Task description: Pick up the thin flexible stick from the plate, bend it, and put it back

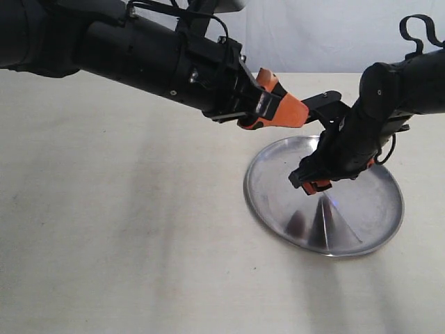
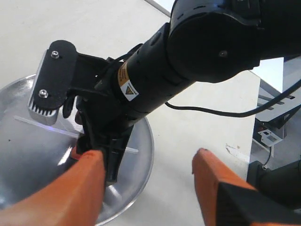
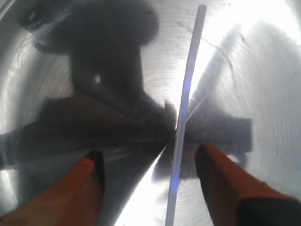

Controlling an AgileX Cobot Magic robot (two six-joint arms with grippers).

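Note:
The plate (image 1: 372, 202) lies on the table at the right, shiny and round. In the right wrist view the thin flexible stick (image 3: 188, 84) lies flat on the plate (image 3: 268, 70), a whitish strip running between my fingers and nearer one of them. My right gripper (image 3: 149, 159) hovers low over it, open and not touching it. From the exterior view that gripper (image 1: 313, 182) sits above the plate's middle. My left gripper (image 1: 285, 97) hangs open above the plate's far left rim with nothing in it. The left wrist view shows the stick (image 2: 47, 126) across the plate (image 2: 28, 155), partly hidden by the right arm.
The plate rests on a pale cloth-covered table (image 1: 125, 229). The right arm's black wrist (image 2: 141, 89) crosses close in front of my left gripper (image 2: 146, 157). Dark reflections of the arms (image 3: 113, 70) and a bright glare streak (image 1: 327, 223) mark the plate.

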